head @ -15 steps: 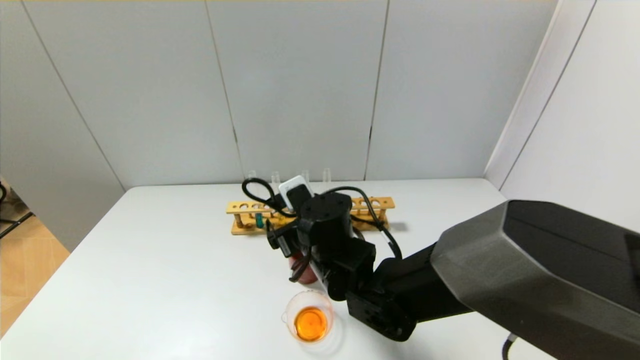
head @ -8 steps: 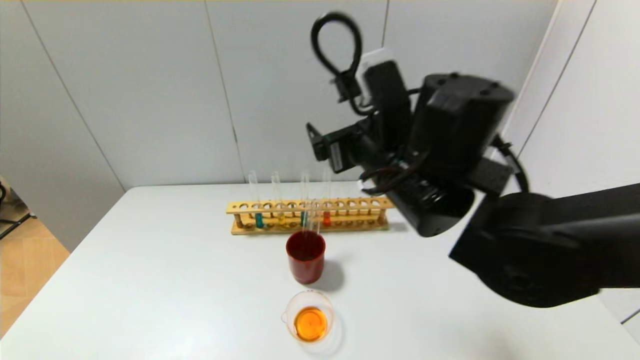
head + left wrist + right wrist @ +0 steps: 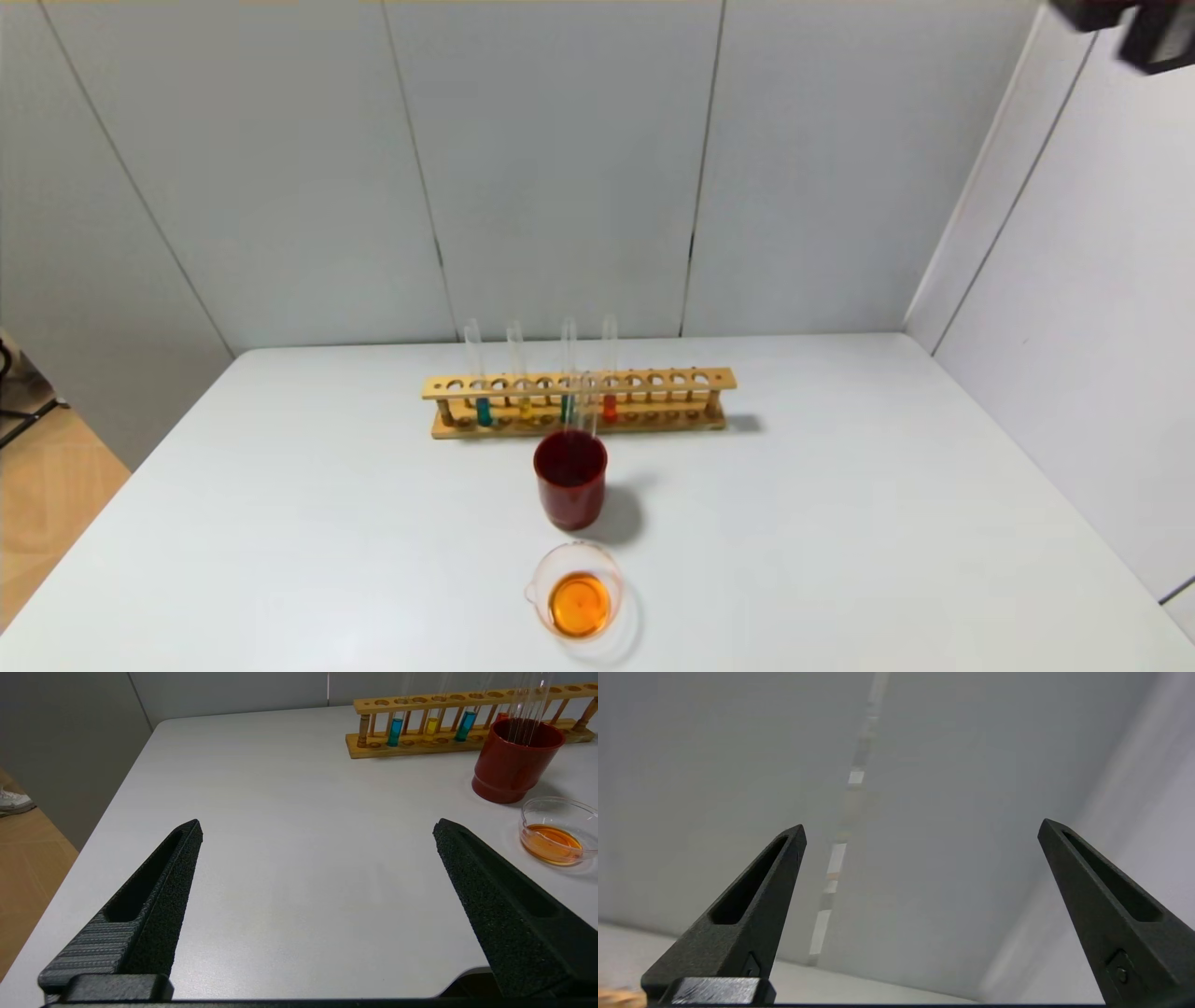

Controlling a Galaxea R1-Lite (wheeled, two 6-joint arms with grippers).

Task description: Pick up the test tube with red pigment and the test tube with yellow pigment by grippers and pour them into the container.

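The test tube with red pigment [image 3: 610,408] and the test tube with yellow pigment [image 3: 525,408] stand upright in a wooden rack [image 3: 681,380] at the back of the table. In the left wrist view the yellow one [image 3: 431,725] shows clearly, while the red one [image 3: 501,717] peeks from behind a red cup. The container [image 3: 579,602], a low glass beaker, holds orange liquid near the front edge. My left gripper [image 3: 317,828] hangs open and empty over bare table, left of the container [image 3: 556,830]. My right gripper [image 3: 922,830] is open and empty, raised high and facing the wall.
A dark-red cup [image 3: 570,490] with clear empty tubes [image 3: 583,406] in it stands between rack and beaker. Two teal tubes [image 3: 484,411] sit in the rack. A bit of the right arm [image 3: 1134,28] shows top right. White table [image 3: 840,523]; walls behind and right.
The right arm has risen from over the red cup, swung up and to the right, and almost left the head view. The tubes, cup and beaker stay put.
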